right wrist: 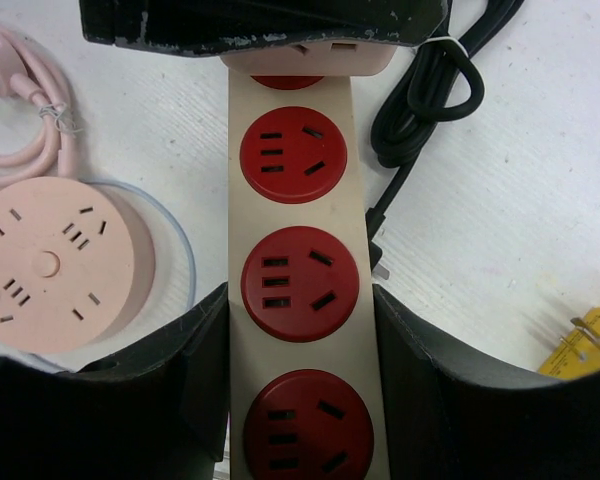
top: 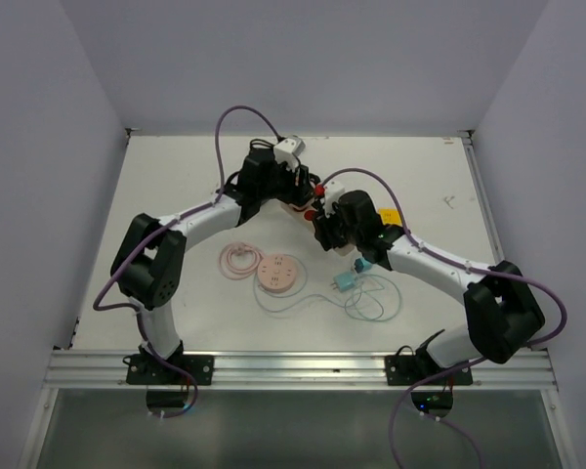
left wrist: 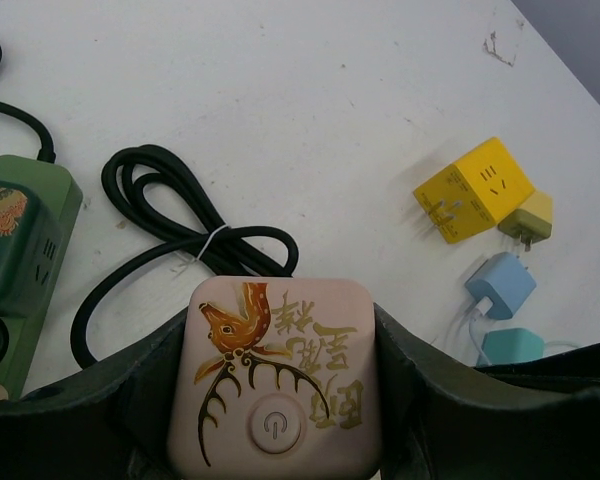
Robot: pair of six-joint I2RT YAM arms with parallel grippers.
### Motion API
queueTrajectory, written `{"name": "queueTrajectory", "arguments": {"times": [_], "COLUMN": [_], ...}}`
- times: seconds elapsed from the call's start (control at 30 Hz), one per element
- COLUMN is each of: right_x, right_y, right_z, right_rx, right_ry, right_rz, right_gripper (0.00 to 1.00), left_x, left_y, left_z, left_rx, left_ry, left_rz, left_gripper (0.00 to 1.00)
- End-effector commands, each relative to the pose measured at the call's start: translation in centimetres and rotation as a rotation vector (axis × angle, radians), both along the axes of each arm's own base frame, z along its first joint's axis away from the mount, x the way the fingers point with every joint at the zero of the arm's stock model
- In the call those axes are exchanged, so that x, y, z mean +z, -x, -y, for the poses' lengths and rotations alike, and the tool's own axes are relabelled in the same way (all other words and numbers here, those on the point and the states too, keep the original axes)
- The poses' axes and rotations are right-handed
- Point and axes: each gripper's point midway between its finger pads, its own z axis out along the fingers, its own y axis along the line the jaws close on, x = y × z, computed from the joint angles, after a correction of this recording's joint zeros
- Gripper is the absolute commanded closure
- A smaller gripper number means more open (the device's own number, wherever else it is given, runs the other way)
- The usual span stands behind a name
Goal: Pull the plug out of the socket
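**Strip may lift with the plug**

The cream power strip (right wrist: 298, 215) is clamped by its sides in the right gripper (right wrist: 300, 300); a skewed pull could drag it through that hold. At its far end, the left gripper (left wrist: 280, 335) grips the pink deer-printed cube plug (left wrist: 275, 370), apparently seated, though its pins are hidden. Its smooth faces might slip. A sudden release could knock the yellow cube adapter (left wrist: 475, 190) nearby.

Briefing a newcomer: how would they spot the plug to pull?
Above the table, find the cream strip with red sockets. The plug sits at its end, between the left fingers: pink, square, with a deer drawing, unlike the yellow cube.
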Motion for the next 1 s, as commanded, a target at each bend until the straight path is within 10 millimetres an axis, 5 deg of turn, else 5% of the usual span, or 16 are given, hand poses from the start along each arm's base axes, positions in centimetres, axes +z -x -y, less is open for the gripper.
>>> {"name": "queueTrajectory", "arguments": {"times": [0.0, 0.33, 0.47, 0.63, 0.77, 0.97], "right_x": [-2.3, -1.9, -1.0, 0.2, -0.7, -0.7], "right_y": [0.4, -1.8, -1.9, -0.7, 0.0, 0.4], "right_z": [4.4, 7.8, 7.2, 6.1, 5.5, 4.8], "right_rx": [-0.176, -0.364, -0.262, -0.160, -0.125, -0.125], "right_ry": [0.122, -0.285, -0.275, -0.003, 0.149, 0.097], "right_rz": [-0.082, -0.293, -0.244, -0.028, 0.019, -0.012], "right_gripper": [1.00, 1.00, 1.00, 1.00, 1.00, 1.00], "left_x": [4.1, 5.7, 4.7, 4.4, 3.5, 3.4], "left_y": [-5.4, -1.8, -1.8, -2.8, -4.0, -4.4], "left_z": [-4.6, -5.3, -4.8, -4.0, -3.5, -3.5], "left_rx": [0.218, 0.189, 0.149, 0.128, 0.121, 0.122], "left_ry": [-0.027, 0.108, 0.085, 0.072, 0.032, 0.013], "left_rz": [0.149, 0.266, 0.234, 0.194, 0.145, 0.137], "left_gripper": [1.00, 1.00, 1.00, 1.00, 1.00, 1.00]}}
